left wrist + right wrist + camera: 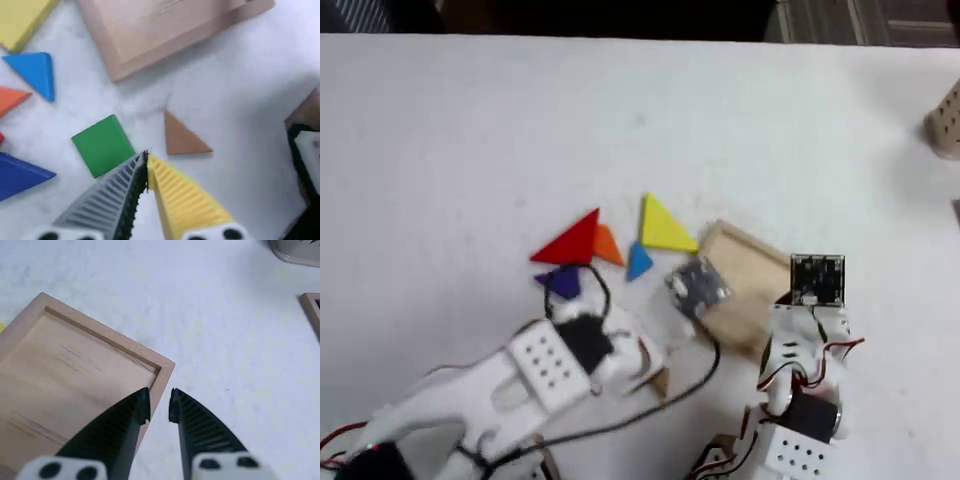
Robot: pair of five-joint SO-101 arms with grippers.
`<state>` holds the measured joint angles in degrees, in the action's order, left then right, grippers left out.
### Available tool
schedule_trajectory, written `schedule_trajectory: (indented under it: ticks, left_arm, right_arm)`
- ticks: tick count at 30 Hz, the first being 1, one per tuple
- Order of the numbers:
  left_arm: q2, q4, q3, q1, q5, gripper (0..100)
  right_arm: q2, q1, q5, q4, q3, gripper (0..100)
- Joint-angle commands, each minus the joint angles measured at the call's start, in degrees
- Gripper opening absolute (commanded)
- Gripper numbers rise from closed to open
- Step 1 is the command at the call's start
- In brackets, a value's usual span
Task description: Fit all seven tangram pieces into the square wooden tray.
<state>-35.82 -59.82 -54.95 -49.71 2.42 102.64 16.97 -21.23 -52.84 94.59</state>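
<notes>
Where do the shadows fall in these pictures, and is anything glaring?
High view: the white table is evenly bright, with no hard glare. Left wrist view: a faint shadow runs along one edge of the brown triangle and beside the tray. Right wrist view: the tray's rim shades a thin line on its floor.

A white table (470, 130) is spread wide. A wooden tray (752, 247) is laid flat on it, a yellow triangle (663, 228), blue triangle (638, 260), orange triangle (608, 246) and red triangle (572, 243) are strung out beside it, and a dark blue piece (560, 283), green square (103, 145) and brown triangle (181, 136) are scattered near.
</notes>
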Motion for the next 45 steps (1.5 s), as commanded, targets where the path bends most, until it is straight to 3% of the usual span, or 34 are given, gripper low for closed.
schedule_trajectory:
  ticks: [1,11,24,45]
  left_arm:
    - [-2.95,4.75,-0.79,-5.49,-4.4,2]
    - [14.2,7.38,5.01,-10.42,-13.71,2]
    - [26.59,8.53,8.44,-11.3,-14.51,3]
    - [34.51,7.47,14.95,8.48,-14.51,2]
  right_arm:
    - [0.57,-0.66,0.18,0.92,-1.58,7.0]
    - [0.57,-1.89,0.18,1.1,-1.49,7.0]
    - [0.57,-1.63,0.18,1.1,-1.49,7.0]
    - [0.57,-1.54,-1.23,0.75,-1.49,7.0]
